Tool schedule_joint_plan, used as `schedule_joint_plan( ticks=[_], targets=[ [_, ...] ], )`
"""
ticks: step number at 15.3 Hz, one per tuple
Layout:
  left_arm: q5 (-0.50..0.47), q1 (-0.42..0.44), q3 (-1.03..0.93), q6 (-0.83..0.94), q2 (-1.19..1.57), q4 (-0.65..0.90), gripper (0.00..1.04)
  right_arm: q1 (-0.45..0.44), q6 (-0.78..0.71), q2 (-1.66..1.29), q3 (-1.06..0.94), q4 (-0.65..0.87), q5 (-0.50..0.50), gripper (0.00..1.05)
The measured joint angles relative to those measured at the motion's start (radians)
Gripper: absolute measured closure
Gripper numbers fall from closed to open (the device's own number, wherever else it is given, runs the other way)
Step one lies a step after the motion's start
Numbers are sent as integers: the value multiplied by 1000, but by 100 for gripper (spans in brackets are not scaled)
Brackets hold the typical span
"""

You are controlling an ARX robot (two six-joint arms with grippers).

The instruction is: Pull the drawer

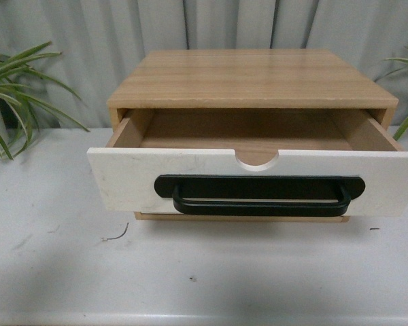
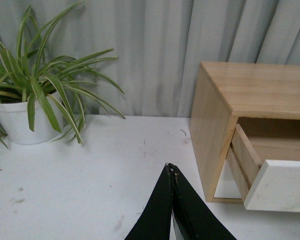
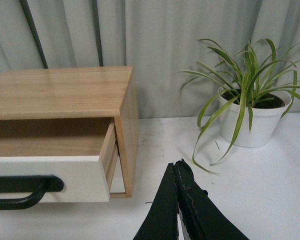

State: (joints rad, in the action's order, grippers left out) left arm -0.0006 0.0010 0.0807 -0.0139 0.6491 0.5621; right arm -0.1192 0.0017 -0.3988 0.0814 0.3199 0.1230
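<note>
The drawer stands pulled well out of the light wood cabinet, showing its bare wood inside. Its white front carries a long black bar handle and a semicircular notch in the top edge. No arm appears in the front view. In the left wrist view my left gripper is shut on nothing, over the white table to the left of the cabinet and apart from the drawer. My right gripper is shut and empty too, to the right of the drawer, whose handle shows there.
A spider plant in a white pot stands at the back left of the white table, and another potted plant at the back right. A grey curtain hangs behind everything. A small twig lies before the drawer.
</note>
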Motion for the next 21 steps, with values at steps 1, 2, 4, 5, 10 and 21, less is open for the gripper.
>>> schedule_joint_plan(
  ticks=[1,2,4,5,10,21],
  targets=[
    [0,0,-11,0,-27,-20,103,30,-1,19,-10,-17,-51,103],
    [0,0,-20,0,-52,-38,103,94,1,40,-20,-32,-106,103],
    [0,0,-34,0,-120,-87,103,124,-2,82,-29,-56,-121,103],
    [0,0,-39,0,-139,-95,103,118,-2,95,-34,-60,-123,103],
    [0,0,-71,0,-188,-115,103,119,-2,145,-70,-60,-124,103],
    [0,0,-71,0,-397,-310,103,119,-2,396,-69,-307,-123,103]
  ],
)
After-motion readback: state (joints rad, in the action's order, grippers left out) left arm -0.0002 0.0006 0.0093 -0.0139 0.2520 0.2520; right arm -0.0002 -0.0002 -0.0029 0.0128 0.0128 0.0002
